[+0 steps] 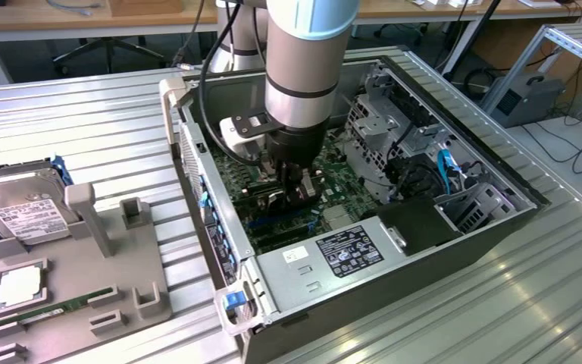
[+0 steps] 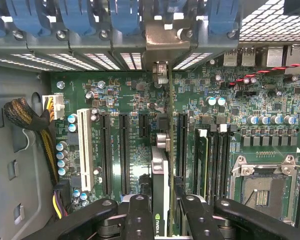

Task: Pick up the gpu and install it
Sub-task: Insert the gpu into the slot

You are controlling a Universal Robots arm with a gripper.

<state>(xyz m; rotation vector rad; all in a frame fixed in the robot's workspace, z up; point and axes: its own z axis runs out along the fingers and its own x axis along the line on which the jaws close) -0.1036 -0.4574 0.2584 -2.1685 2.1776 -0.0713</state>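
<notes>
The gpu (image 2: pixel 160 185) stands on its thin edge, and your claw (image 2: pixel 161 216) squeezes it from both sides. You can see that in the wrist view. Its long side runs straight away from the claw, metal end farthest, in line with the black slots (image 2: pixel 124 150) on the green board (image 2: pixel 125 95). The exterior view shows you the claw deep inside the open computer case (image 1: pixel 301 292).

A silver hard drive (image 1: pixel 13 206) with a white label rests on a grey fixture (image 1: pixel 109 280), a narrow green memory stick (image 1: pixel 43 311) lying in another slot, all on a slatted metal table (image 1: pixel 79 114)
</notes>
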